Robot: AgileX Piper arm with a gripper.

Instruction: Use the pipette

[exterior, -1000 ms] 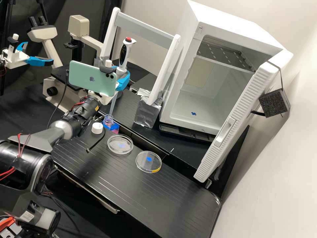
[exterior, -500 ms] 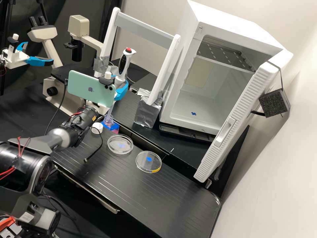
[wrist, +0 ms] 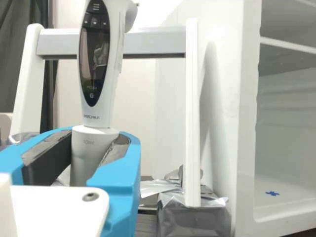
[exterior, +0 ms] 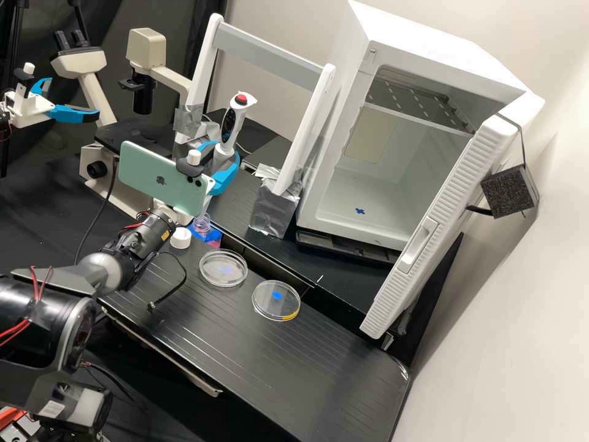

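Left to right: cap (exterior: 180,237) off, on the worktop (exterior: 288,362), below the hand (exterior: 223,156) in the high view; so uncapping is done. Open bottle (exterior: 202,223) beside the cap, just below the hand. Hand closed around the pipette (exterior: 232,126) — a pinch on the grey lower barrel, display and red button above the blue fingers (wrist: 122,182); grasp done. Pipette near upright, slight lean. Tip hidden, so contents and whether it is in the bottle cannot be told. First dish (exterior: 223,268) below the hand, second dish (exterior: 276,301) farther off. Judged left to do — any outstanding draw, then dispensing, likely into a dish
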